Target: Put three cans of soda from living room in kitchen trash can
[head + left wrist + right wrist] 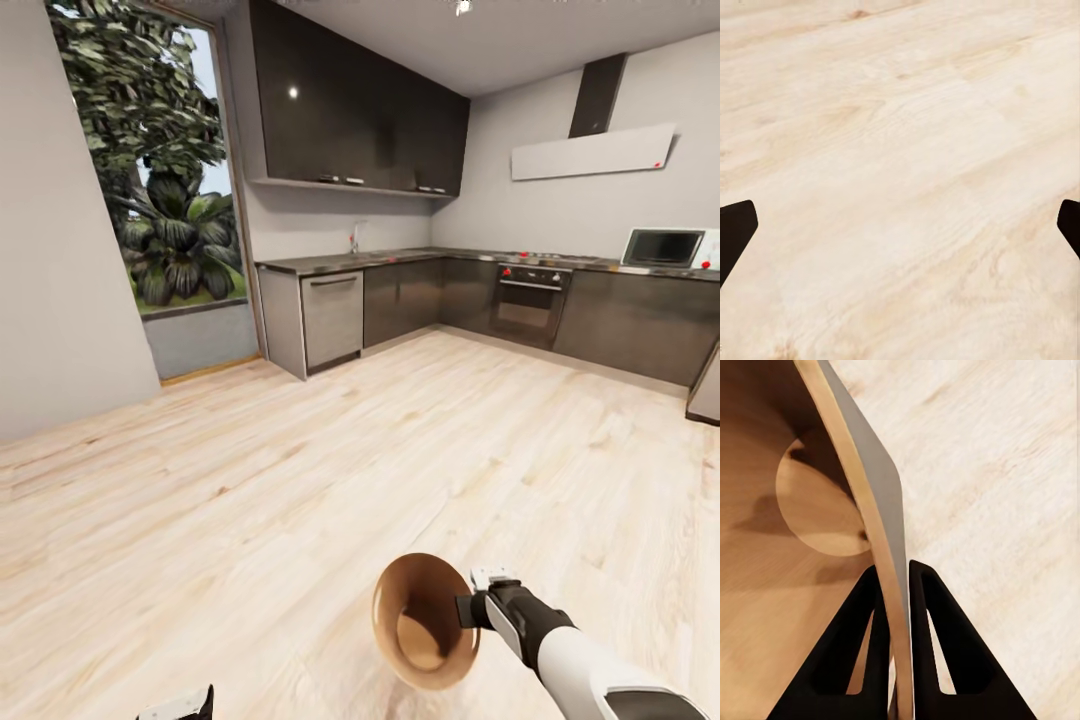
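I am in the kitchen, over pale wood floor. The tash can (400, 600) is tilted so that its glossy brown inside faces me at the bottom centre of the head view. My right gripper (470, 608) is shut on its rim, one finger inside and one outside the wall. In the right wrist view the gripper (894, 574) pinches the thin beige rim (862, 480), and the bin's round bottom (817, 510) looks bare. My left gripper (900, 225) is open over bare floor, its tip low at the left (178, 704). The cans of soda are out of view.
Glossy dark cabinets (360, 120) hang over a steel counter (400, 258) that runs along the far corner. A built-in oven (530, 300) and a microwave (665, 247) sit to the right. A tall window (165, 180) is at the left. Wide wood floor (300, 470) lies ahead.
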Motion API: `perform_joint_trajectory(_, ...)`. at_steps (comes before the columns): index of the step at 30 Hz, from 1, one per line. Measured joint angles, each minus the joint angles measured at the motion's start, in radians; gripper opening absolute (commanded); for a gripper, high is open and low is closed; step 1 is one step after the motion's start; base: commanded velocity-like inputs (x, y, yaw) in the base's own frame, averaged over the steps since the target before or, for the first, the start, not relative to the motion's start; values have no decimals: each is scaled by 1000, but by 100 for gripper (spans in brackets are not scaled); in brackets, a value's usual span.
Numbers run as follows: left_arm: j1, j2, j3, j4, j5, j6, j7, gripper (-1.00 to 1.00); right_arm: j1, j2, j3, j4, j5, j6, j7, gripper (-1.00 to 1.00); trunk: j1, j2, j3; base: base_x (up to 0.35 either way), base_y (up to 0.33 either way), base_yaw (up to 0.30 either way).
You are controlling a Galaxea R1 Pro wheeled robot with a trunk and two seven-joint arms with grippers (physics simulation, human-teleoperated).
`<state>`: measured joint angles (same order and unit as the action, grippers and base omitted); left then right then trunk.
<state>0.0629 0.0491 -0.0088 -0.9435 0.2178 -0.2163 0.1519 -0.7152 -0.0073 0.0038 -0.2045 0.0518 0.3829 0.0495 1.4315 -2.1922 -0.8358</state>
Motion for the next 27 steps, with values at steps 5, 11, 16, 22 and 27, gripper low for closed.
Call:
perform_joint_trajectory(5,0,0,0,0,0,0,0,100,7,0,0,1,2,-25,0,-100,-19,35,18,0,0,0)
perform_joint_trajectory(11,0,0,0,0,0,0,0,100,25,-1,1,0,2,-35,0,-100,-42,77,41,0,0,0)
perform_joint_trajectory(16,0,0,0,1,-1,0,0,100,48,-1,0,-3,4,-116,0,-100,-61,112,59,0,0,0)
perform_joint_trajectory(22,0,0,0,18,-2,0,0,100,103,-15,4,-4,5,-213,26,-100,-84,154,78,0,0,0)
perform_joint_trajectory(27,-5,0,0,23,-27,0,1,100,142,-66,7,-5,3,-301,140,-100,-104,189,94,0,0,0)
